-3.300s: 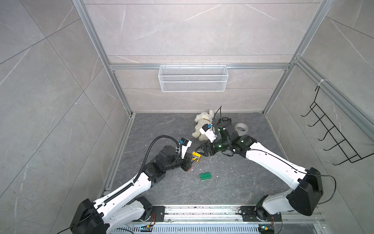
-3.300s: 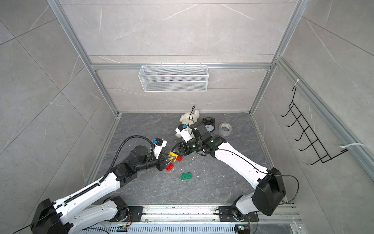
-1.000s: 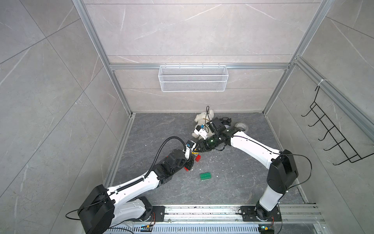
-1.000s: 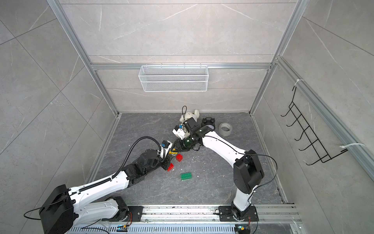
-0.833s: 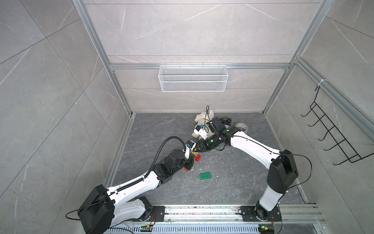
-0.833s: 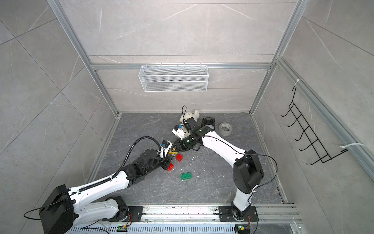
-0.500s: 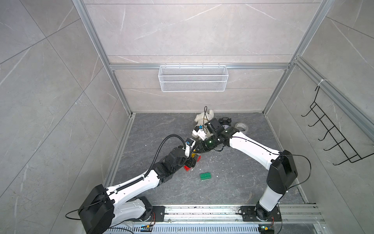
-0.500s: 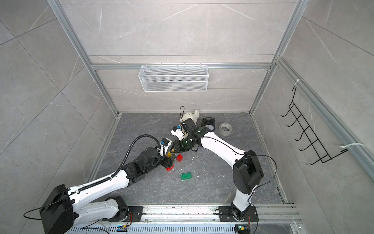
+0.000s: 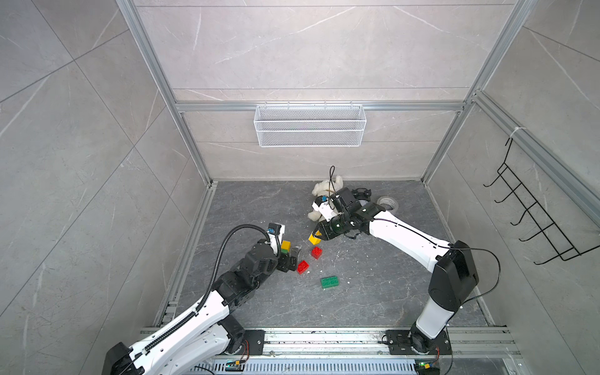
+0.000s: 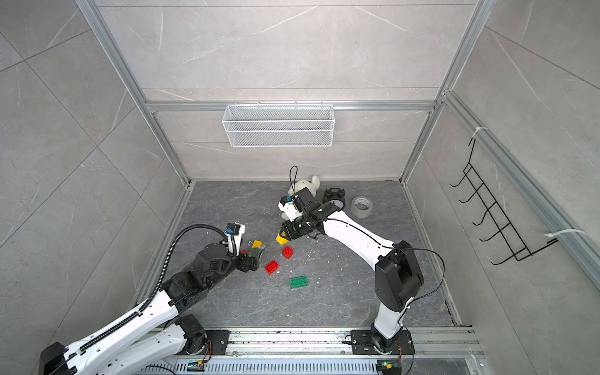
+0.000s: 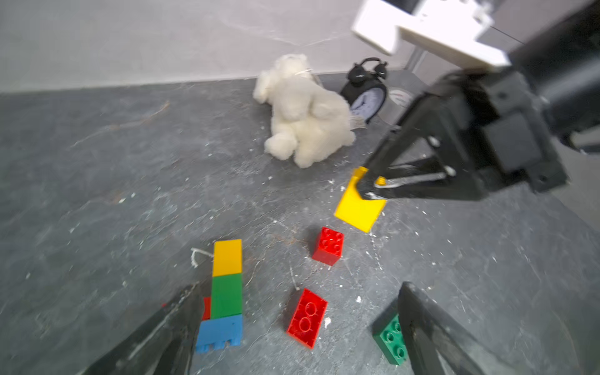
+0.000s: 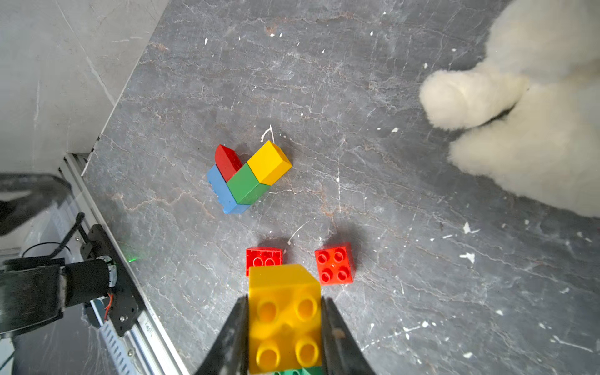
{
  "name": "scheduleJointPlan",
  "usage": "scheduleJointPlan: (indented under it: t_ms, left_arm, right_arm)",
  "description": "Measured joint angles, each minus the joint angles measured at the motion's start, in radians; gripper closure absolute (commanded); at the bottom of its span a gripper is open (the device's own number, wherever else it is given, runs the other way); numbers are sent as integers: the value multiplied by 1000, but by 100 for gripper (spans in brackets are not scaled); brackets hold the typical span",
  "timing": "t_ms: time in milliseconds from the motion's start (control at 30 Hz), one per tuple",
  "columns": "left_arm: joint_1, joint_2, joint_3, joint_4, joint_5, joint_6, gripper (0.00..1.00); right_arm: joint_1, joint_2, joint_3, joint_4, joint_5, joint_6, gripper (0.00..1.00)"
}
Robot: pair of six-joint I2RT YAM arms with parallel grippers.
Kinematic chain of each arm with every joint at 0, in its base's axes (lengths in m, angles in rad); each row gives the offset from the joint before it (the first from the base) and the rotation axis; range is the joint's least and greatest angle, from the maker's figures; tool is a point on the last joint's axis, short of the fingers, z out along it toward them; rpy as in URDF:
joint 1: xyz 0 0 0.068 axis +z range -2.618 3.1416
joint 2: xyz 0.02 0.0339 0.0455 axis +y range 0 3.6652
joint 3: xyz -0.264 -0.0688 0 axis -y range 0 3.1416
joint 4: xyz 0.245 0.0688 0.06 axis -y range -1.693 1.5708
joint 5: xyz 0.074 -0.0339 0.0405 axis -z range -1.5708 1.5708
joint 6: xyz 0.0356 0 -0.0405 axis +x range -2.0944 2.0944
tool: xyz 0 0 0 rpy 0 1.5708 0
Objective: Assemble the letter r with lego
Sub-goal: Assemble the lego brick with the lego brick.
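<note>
Four smooth plastic bricks, blue, green, yellow and red, form a joined stack (image 12: 246, 181) lying flat on the veined grey floor (image 9: 259, 201). The left gripper (image 11: 300, 287) hangs well above the floor near its blue end, jaws wide apart and empty. The right gripper (image 9: 316, 234), arm outstretched and pitched downward, clamps a studded yellow brick (image 12: 285, 324) above a square red brick (image 11: 328, 250) and an oblong red brick (image 11: 306, 318).

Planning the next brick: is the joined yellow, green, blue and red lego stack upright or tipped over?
Tipped over: the lego stack lies lengthwise on the floor, smooth sides facing up.
</note>
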Motion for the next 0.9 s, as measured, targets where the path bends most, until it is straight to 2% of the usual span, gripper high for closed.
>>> scheduleJointPlan:
  t_ms: [167,267,533,733,900]
  left_arm:
    - [157,-14,-44,-14,53,-110,5]
    - [196,3,-63,-14,92,-154,5]
    - [205,121,-41,-11,136,-199,5]
    - [205,157,-36,-6,132,-214,5]
    - [208,181,-34,-5,123,-220,5]
  right_arm:
    - [5,-15,-79,43,3,-85,77]
    - [17,-16,-97,69,19,-131,77]
    - [56,10,-87,95,150,-195,77]
    - [93,60,-73,85,270,-181,77]
    - [112,63,-74,86,311,-138,77]
